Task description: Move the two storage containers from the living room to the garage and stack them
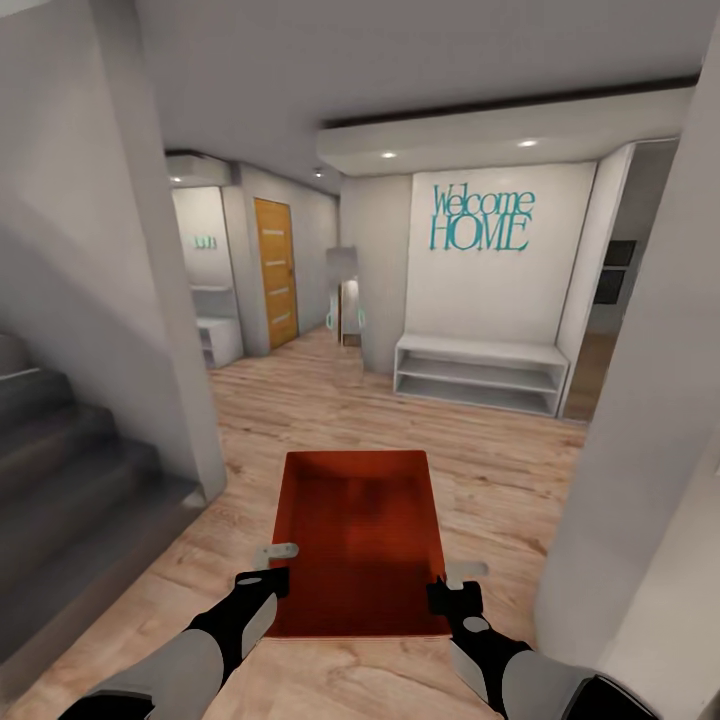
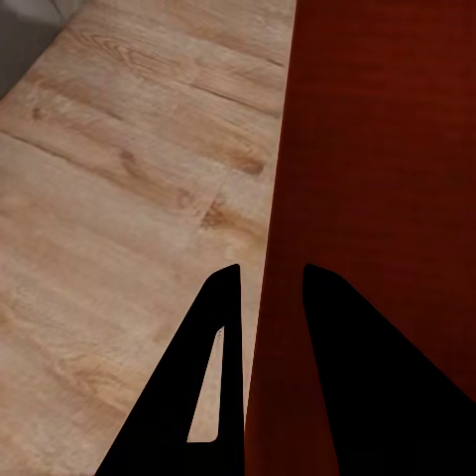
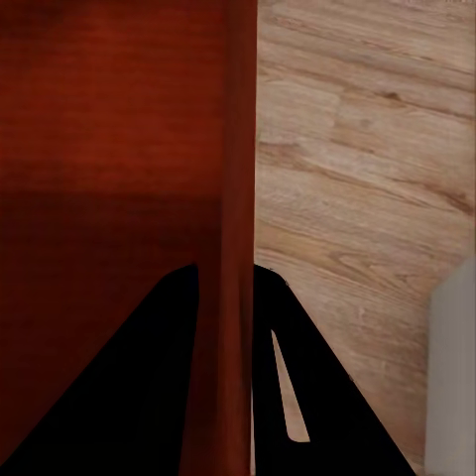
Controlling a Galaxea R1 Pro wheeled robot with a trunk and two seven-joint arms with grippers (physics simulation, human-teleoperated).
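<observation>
One orange-red storage container (image 1: 355,530) hangs level in front of me above a light wood-plank floor, held by both side walls. My left gripper (image 1: 275,565) is shut on its left wall, with the thin wall between the black fingers (image 2: 223,397) in the left wrist view, where the smooth red inside of the container (image 2: 387,149) is also seen. My right gripper (image 1: 455,585) is shut on the right wall, and its fingers (image 3: 297,377) straddle the container (image 3: 109,129) wall in the right wrist view. The garage and its floor are out of view.
Grey stairs (image 1: 70,470) and a pale pillar (image 1: 150,300) stand at the left. A pale wall (image 1: 640,450) is close on the right. Ahead is a white low shelf bench (image 1: 480,375) under a "Welcome HOME" sign (image 1: 482,218). An orange-wood door (image 1: 275,270) lies far left down the hall.
</observation>
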